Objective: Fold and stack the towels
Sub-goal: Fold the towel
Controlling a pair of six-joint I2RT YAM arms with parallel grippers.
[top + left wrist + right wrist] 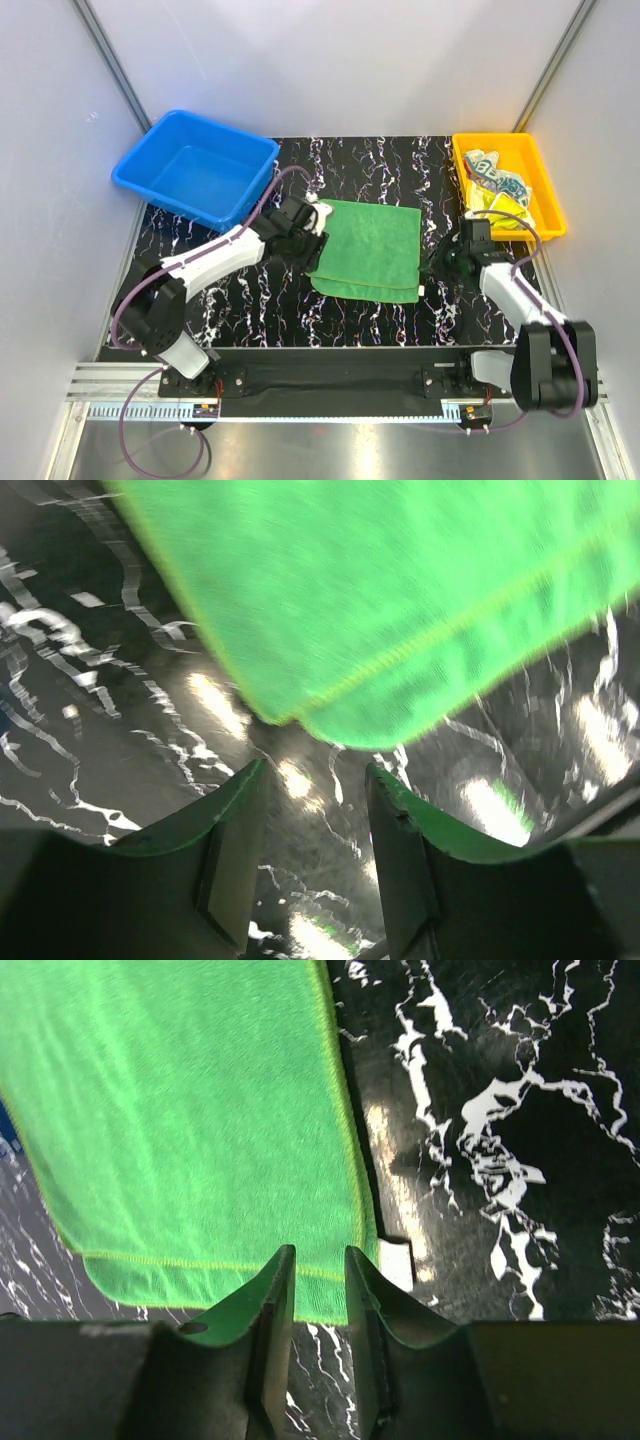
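Note:
The green towel [368, 248] lies folded on the black marbled table, its layered edges at the near side. My left gripper [316, 238] is open and empty at the towel's left edge; in the left wrist view the gripper [315, 770] hangs over bare table just short of a rounded towel corner [380, 590]. My right gripper [447, 263] is off the towel's right side, narrowly open and empty; in the right wrist view the gripper [319, 1252] sits above the towel's near corner [190, 1120]. The striped towel [495, 172] and the yellow towel [505, 210] lie crumpled in the yellow bin [548, 195].
A blue bin [200, 122] stands at the back left, just behind my left arm. The yellow bin is at the back right, beside my right arm. A white tag [396, 1260] sticks out at the green towel's corner.

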